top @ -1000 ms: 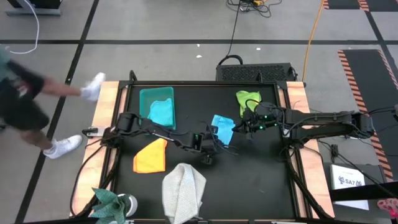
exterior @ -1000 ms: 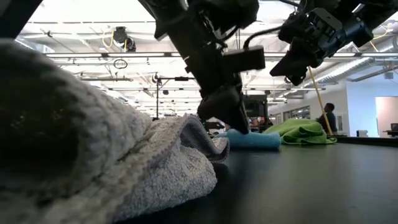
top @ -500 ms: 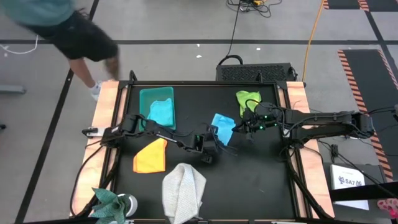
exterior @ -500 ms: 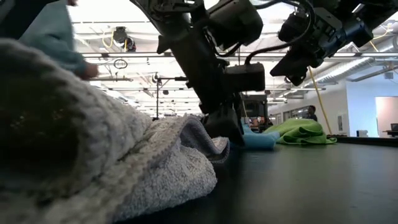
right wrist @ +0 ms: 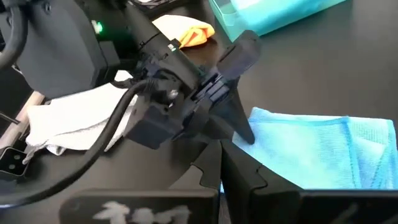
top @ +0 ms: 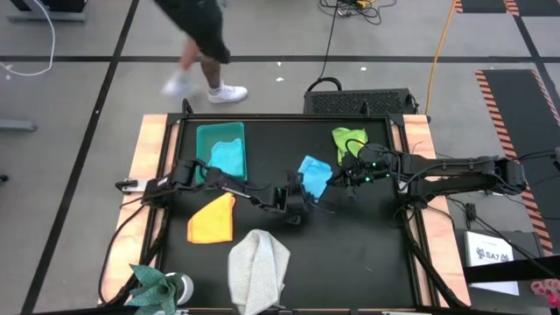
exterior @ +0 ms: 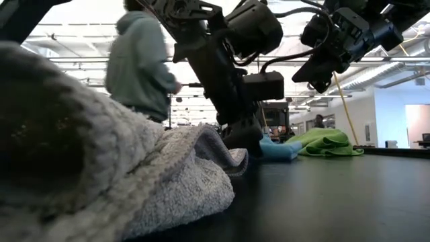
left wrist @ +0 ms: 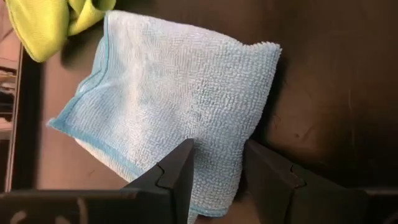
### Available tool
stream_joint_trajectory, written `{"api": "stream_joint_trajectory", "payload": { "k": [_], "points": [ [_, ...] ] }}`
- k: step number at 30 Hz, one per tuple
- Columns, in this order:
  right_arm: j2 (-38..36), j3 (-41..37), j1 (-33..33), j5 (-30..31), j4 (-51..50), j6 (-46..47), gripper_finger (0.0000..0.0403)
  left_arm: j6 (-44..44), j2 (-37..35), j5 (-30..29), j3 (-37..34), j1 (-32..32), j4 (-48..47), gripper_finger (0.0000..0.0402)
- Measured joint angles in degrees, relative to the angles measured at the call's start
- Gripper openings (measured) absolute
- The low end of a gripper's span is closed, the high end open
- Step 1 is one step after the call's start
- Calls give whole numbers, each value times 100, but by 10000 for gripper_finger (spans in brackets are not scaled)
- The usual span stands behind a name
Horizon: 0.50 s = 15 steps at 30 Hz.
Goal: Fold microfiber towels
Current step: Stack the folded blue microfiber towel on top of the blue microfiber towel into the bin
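Note:
A light blue towel [top: 315,173] lies flat at mid-table; it also shows in the left wrist view [left wrist: 180,93] and the low view [exterior: 281,149]. My left gripper [top: 300,194] is down at the towel's near-left corner, its fingers a little apart [left wrist: 217,171]. My right gripper [top: 348,179] hangs shut and empty above the towel's right side [exterior: 316,84]. A lime green towel [top: 348,140] lies crumpled at the far right. An orange-yellow towel [top: 213,219] lies folded at the left. A light grey towel [top: 258,267] lies rumpled at the near edge. My left gripper comes at the light blue towel's near-left corner [left wrist: 214,186] slanting down from the near-left. The corner shows in the gap between the two fingers, flat on the table. One finger [left wrist: 180,171] stands over the towel's edge. I cannot tell whether the fingers touch it.
A teal plastic bin [top: 206,131] with a blue-green cloth [top: 229,157] in it stands at the far left. A green leafy thing [top: 153,282] sits at the near-left corner. A person [top: 197,35] walks on the floor beyond the far edge.
My left gripper has come down lower at the light blue towel's near edge and has tipped steeper. My right gripper has kept still. A person has walked from left to right past the table's far side.

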Motion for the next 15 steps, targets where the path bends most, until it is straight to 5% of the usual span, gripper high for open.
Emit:
{"api": "stream_joint_trajectory", "payload": {
  "k": [8, 15],
  "points": [
    [0, 0, 0, -7, 0, 85, 0, -223, -3, 278, 1, 166, -5, 127],
    [0, 0, 0, -15, 0, 129, 0, -1173, -5, 596, 1, 269, 24, 13]
  ]
}}
